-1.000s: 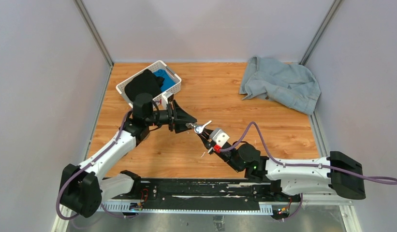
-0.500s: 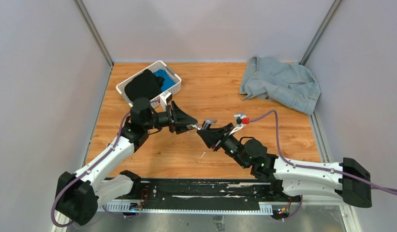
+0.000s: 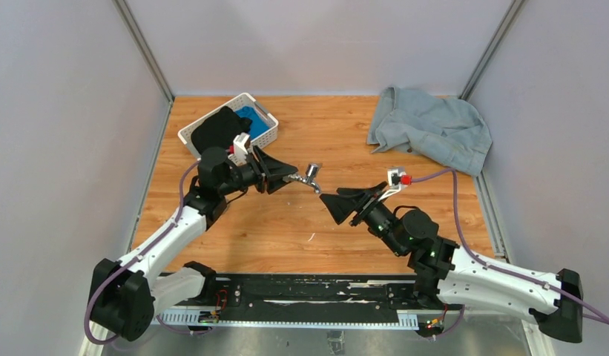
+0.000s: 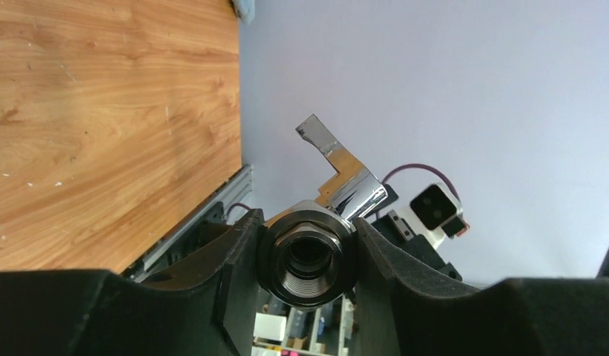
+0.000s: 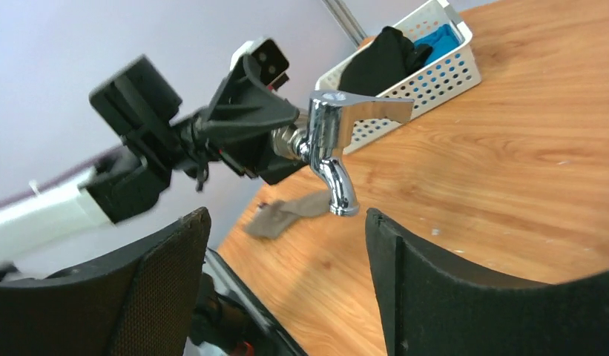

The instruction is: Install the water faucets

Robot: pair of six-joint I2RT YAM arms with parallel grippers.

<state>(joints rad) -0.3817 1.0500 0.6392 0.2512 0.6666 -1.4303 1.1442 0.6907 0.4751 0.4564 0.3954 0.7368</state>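
The water faucets are joined into one small silver faucet (image 3: pixel 311 176), held in the air over the table's middle. My left gripper (image 3: pixel 291 179) is shut on its dark threaded fitting (image 4: pixel 308 256), whose bore faces the left wrist camera. The shiny tap (image 4: pixel 354 190) and its flat handle (image 4: pixel 320 138) stick out beyond the fingers. In the right wrist view the faucet (image 5: pixel 328 152) hangs spout down off the left gripper (image 5: pixel 265 119). My right gripper (image 3: pixel 329 208) is open, a short way to the right of the faucet and clear of it. Nothing lies between its fingers (image 5: pixel 403 278).
A white basket (image 3: pixel 268 135) with a black cloth (image 3: pixel 219 130) and a blue item (image 3: pixel 254 119) stands at the back left. A crumpled denim garment (image 3: pixel 431 130) lies at the back right. A small white speck (image 3: pixel 311 237) lies on the wooden table (image 3: pixel 323 148).
My right gripper let go of the tap, opened and drew back to the right. The left gripper kept its hold and carried the faucet slightly away.
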